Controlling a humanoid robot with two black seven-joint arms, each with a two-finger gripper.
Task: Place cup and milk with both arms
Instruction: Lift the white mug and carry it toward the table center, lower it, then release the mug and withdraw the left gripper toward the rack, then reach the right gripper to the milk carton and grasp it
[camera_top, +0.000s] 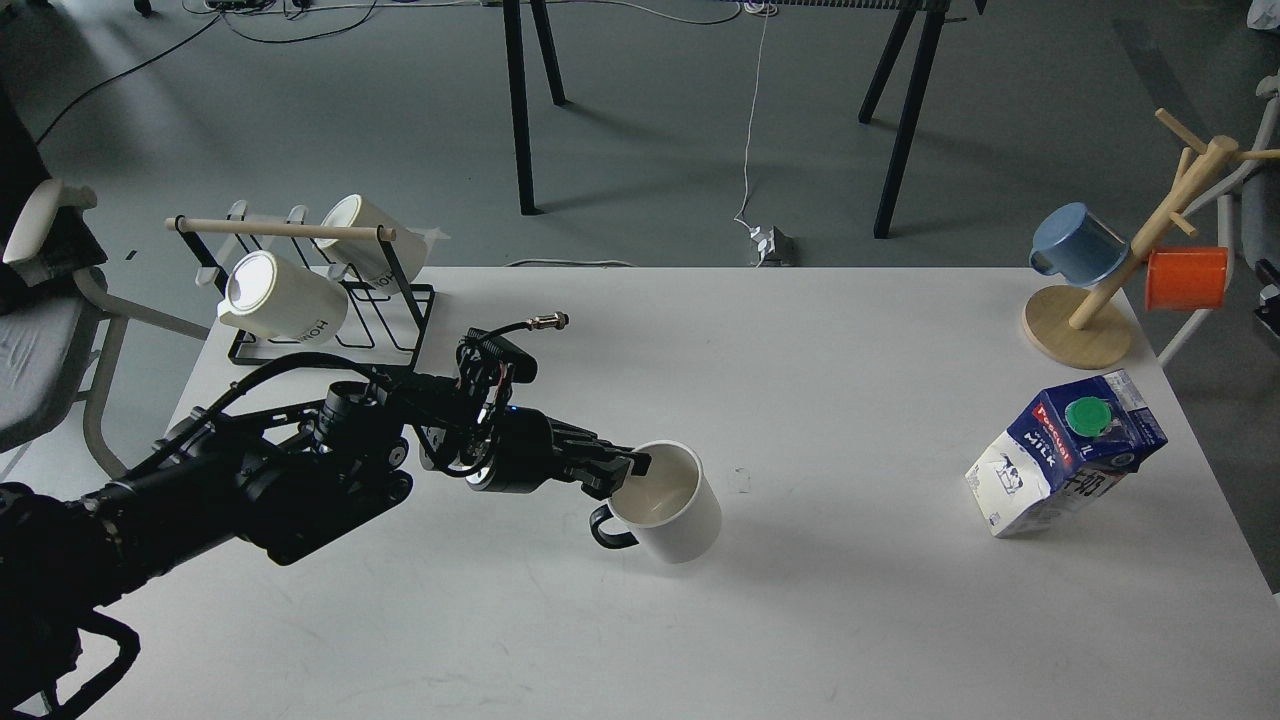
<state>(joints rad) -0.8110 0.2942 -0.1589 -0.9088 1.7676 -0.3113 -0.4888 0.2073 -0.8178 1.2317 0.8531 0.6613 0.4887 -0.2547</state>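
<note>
My left gripper (628, 470) is shut on the rim of a white cup (668, 505) with a black handle. It holds the cup tilted, low over the middle of the white table (800, 620). A blue and white milk carton (1066, 452) with a green cap stands upright at the right side of the table, far from the cup. My right arm is out of view but for the tip of its gripper at the right edge.
A black wire rack (330, 300) with a wooden bar holds two white mugs at the back left. A wooden mug tree (1100, 300) with a blue cup and an orange cup stands at the back right. Table legs and cables are on the floor behind.
</note>
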